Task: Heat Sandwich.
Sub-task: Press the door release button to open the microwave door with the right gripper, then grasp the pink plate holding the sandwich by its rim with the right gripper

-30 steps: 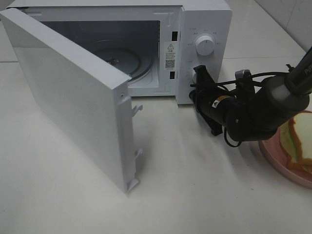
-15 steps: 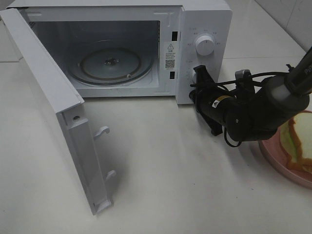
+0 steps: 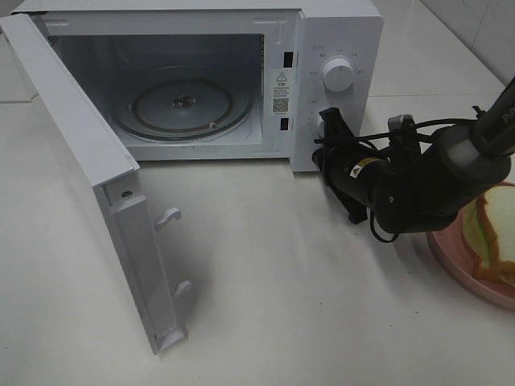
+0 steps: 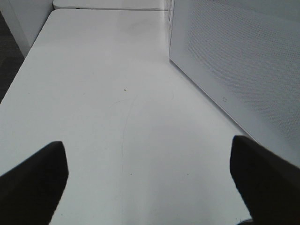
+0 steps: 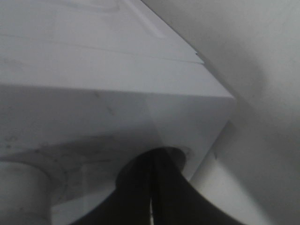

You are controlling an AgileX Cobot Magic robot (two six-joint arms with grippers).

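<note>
Sandwich on pink plate — microwave door open.

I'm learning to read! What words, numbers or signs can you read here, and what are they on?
Nothing reads clearly.
Sticker on the microwave front: a warning triangle and a square code; its print is too small.
Marks around the upper knob: too small.
Yellow label on the right arm: blurred.
</note>
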